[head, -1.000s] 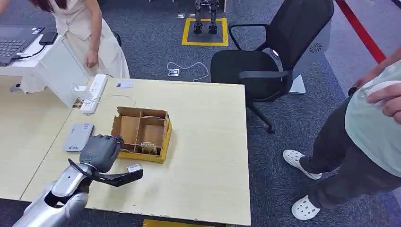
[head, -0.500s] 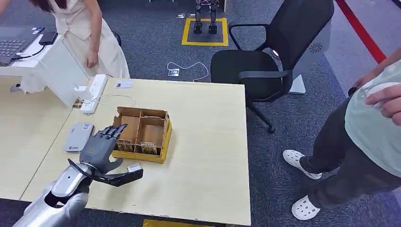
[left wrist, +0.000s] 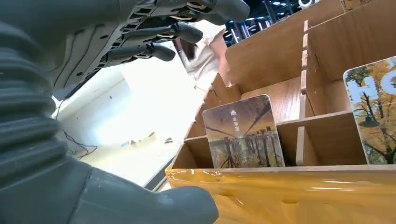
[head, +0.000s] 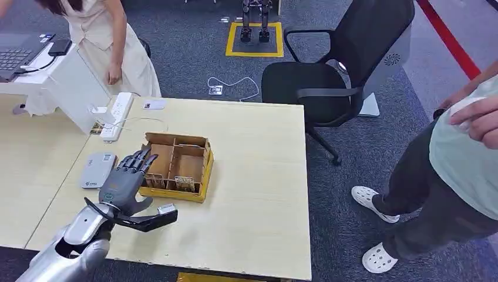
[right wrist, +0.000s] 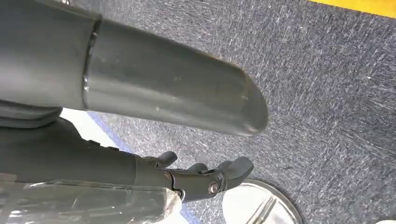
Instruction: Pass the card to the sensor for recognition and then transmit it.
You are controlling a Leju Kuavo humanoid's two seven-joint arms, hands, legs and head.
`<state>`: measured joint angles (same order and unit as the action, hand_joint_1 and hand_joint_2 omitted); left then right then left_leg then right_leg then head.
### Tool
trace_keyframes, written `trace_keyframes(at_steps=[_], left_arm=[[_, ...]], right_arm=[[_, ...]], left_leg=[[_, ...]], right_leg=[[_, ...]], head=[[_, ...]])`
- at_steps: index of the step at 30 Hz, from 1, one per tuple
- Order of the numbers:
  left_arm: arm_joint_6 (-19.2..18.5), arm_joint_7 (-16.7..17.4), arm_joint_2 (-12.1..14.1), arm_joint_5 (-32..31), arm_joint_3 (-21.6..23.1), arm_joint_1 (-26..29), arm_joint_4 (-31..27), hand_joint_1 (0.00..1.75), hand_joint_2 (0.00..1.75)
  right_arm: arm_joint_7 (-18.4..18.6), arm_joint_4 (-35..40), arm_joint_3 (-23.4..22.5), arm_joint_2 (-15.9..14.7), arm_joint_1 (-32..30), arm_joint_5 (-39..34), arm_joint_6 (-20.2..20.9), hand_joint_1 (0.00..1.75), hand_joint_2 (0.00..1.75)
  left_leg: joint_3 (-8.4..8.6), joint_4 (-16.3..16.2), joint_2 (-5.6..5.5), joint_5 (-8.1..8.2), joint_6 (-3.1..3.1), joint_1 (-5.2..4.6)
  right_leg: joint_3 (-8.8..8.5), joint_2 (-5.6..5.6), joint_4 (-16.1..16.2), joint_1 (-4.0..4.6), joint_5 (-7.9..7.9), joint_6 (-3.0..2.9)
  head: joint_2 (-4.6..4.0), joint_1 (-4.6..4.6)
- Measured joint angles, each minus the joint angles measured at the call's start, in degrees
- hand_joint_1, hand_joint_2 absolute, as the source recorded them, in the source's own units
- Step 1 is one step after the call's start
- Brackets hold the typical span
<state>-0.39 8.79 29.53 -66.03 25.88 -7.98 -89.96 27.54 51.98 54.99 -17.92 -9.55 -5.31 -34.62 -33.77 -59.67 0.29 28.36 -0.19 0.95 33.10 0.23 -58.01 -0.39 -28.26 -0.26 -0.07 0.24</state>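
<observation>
My left robot hand [head: 124, 181] is hovering empty, fingers spread, at the near left corner of the cardboard box [head: 176, 165] on the bench [head: 258, 176]. A card [left wrist: 243, 132] is standing upright in the box's near compartment. My right robot hand [right wrist: 205, 179] is hanging over carpet, fingers loosely curled, holding nothing.

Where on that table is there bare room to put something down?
The wide bare stretch right of the cardboard box to the table edge is free. Left of it is crowded: left hand, grey reader, power strip.
</observation>
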Motion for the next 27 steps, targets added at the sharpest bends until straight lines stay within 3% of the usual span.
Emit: trace_keyframes(at_steps=[9,27], left_arm=[[-0.26,1.24,0.31,-4.22,0.09,-0.42,0.0,0.0,1.75],[-0.26,1.25,-0.11,-4.46,0.48,-1.28,0.46,0.0,1.75]], right_arm=[[0.39,-0.13,-1.59,0.83,-0.48,1.2,0.87,0.0,0.0],[-1.29,-1.29,-3.13,1.57,-0.65,1.7,1.64,0.0,0.0]], left_leg=[[0.0,0.0,0.0,0.0,0.0,0.0],[0.01,0.0,0.0,0.0,0.0,0.0]], right_leg=[[0.01,0.0,0.0,0.0,0.0,0.0],[0.01,0.01,0.0,0.0,0.0,0.0]], head=[[0.0,-0.02],[0.0,0.0]])
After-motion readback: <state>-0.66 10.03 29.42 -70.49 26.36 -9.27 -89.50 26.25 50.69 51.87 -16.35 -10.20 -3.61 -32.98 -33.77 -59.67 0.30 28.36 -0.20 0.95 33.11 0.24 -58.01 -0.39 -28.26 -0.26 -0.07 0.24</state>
